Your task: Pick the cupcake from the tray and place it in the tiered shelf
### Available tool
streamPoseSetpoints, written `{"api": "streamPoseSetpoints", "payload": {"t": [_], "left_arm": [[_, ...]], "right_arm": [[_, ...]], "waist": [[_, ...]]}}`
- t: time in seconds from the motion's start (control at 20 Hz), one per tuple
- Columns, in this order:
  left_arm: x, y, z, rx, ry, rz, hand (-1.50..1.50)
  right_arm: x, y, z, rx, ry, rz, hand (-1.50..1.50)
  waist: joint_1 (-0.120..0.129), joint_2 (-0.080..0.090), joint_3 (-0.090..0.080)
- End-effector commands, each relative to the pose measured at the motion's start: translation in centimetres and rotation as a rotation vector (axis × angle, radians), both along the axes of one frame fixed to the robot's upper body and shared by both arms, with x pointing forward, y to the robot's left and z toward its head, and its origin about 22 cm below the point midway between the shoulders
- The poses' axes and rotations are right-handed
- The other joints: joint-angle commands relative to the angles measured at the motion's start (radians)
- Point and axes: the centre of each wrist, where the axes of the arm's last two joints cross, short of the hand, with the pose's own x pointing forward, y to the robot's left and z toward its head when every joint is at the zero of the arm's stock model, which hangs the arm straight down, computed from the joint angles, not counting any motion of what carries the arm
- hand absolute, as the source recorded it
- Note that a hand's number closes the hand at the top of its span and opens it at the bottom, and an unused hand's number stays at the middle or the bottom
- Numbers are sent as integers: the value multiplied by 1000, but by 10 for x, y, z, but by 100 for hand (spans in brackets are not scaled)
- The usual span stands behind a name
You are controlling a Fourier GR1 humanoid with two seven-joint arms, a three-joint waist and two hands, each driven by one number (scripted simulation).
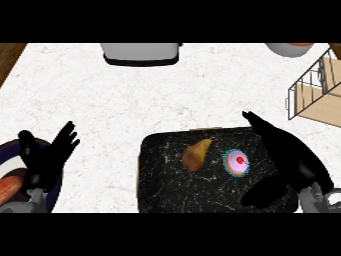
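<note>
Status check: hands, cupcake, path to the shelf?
Right hand open beside cupcake, not gripping. Left hand open, resting at left. Cupcake on tray. Tiered shelf far right, nothing between.

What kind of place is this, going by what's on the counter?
Most likely a kitchen counter. A speckled white countertop holds a dark marbled tray carrying a cupcake and another piece of food, with a wire-and-wood tiered shelf at the right and a grey appliance at the back edge.

A kitchen; a pale speckled counter [129,95] carries a grey appliance [142,52] at its far edge. A wire tiered shelf [324,92] stands at the right; food lies on a dark tray [165,190].
</note>
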Motion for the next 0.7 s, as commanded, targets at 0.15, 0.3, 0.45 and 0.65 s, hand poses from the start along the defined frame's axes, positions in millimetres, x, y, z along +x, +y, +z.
{"api": "streamPoseSetpoints", "payload": {"t": [0.15, 0.3, 0.45, 0.65], "left_arm": [[4, -11, 7, -5, 18, -13, 0], [9, 4, 2, -4, 32, -2, 0], [-1, 13, -12, 3, 5, 11, 0], [-19, -7, 9, -7, -7, 2, 0]], "right_arm": [[-1, 8, -25, -21, 10, -12, -150], [17, 8, -41, -59, 18, -22, -150], [15, 1, -40, -107, 8, -40, -150], [15, 9, -48, -134, 4, -55, -150]], "waist": [[-1, 1, -1], [0, 2, -2], [-2, 2, -2], [3, 1, -1]]}}
